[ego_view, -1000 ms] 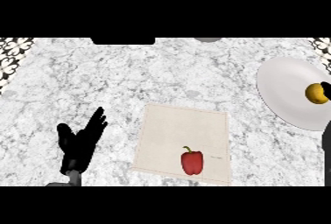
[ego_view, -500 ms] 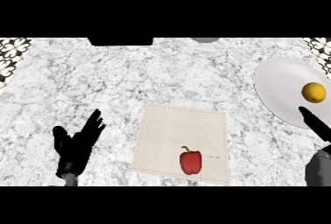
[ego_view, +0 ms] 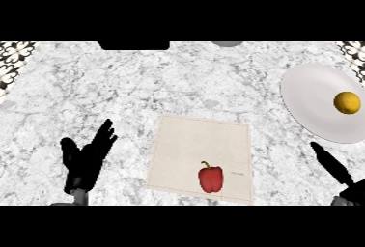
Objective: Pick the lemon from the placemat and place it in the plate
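Grey-white marbled desk point(ego_view: 143, 91) fills the head view, w/ a dark patterned strip at the far left & right corners. White plate point(ego_view: 314, 108) at the right edge, far half of the desk, partly cut off by the frame. Beige placemat point(ego_view: 203, 154) lies flat near the centre, slightly rotated, well apart from the plate. Left hand point(ego_view: 85, 161) shows at lower left on the desk side of the placemat, fingers straight & spread, pointing up/away, thumb out to the left, holding nothing. Right hand point(ego_view: 331, 166) at lower right, just below the plate's near rim: part of the palm & grey wrist show, straight dark fingers stretched out toward the plate, nothing in them, not touching the rim. Red bell pepper point(ego_view: 211, 178) w/ green stem sits on the placemat's near part, right of centre. Lemon point(ego_view: 347, 102), yellow, rests in the plate, toward its right side, clear of both hands.
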